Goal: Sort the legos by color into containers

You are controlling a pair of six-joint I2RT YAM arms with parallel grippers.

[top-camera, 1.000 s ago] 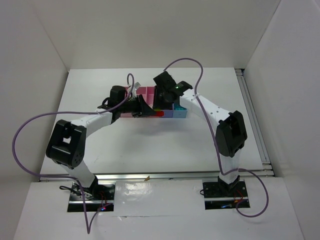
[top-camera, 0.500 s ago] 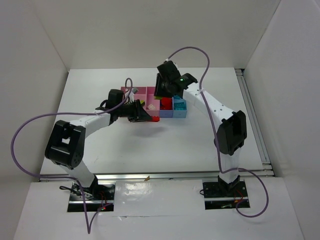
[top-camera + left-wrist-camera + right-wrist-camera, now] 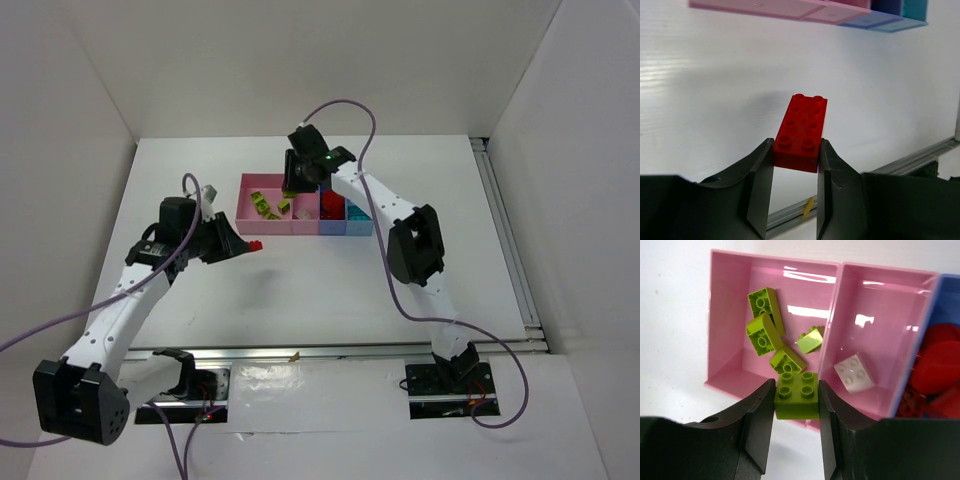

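Note:
The row of containers (image 3: 300,225) stands mid-table. The left pink bin (image 3: 722,315) holds several yellow-green legos (image 3: 762,325). The second pink bin (image 3: 880,300) holds a whitish lego (image 3: 855,372). The dark blue bin (image 3: 934,297) holds red legos (image 3: 937,367). The light blue bin (image 3: 358,213) holds teal ones. My right gripper (image 3: 796,390) is shut on a yellow-green lego (image 3: 796,396), held above the near wall between the two pink bins. My left gripper (image 3: 796,147) is shut on a red lego (image 3: 802,127), held above the table left of and nearer than the bins (image 3: 765,6).
A metal rail (image 3: 330,350) runs along the table's near edge and another rail (image 3: 505,235) along the right side. White walls enclose the table on three sides. Purple cables (image 3: 345,105) loop over both arms.
My left arm has pulled back left and toward the near side with the red lego, away from the bins. My right gripper has moved left from the blue bins to the pink ones.

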